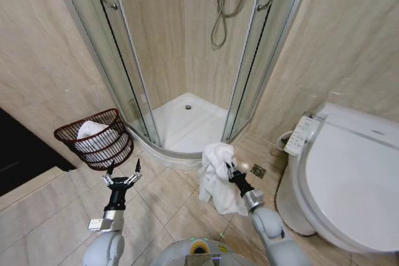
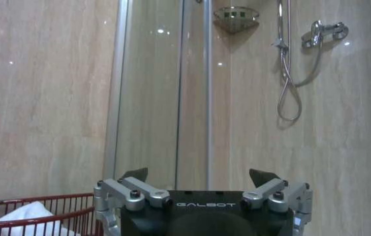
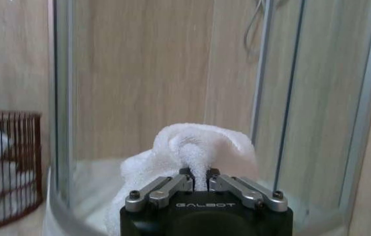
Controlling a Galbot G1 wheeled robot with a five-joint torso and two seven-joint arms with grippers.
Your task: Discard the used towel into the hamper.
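In right claw [image 3: 199, 173]: pinched towel [image 3: 195, 147]

Head camera high, looking down, wrist cameras low, level, facing shower stall [image 1: 187, 60]

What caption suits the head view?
Right pincer holds a white towel; wire hamper waits left.

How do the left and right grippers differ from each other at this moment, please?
The left gripper is open and holds nothing, while the right gripper is shut on the white towel, which hangs below it. The left gripper is close beside the hamper, which already has white cloth in it; the right gripper is farther from it, in front of the shower entrance. Both are raised above the tiled floor.
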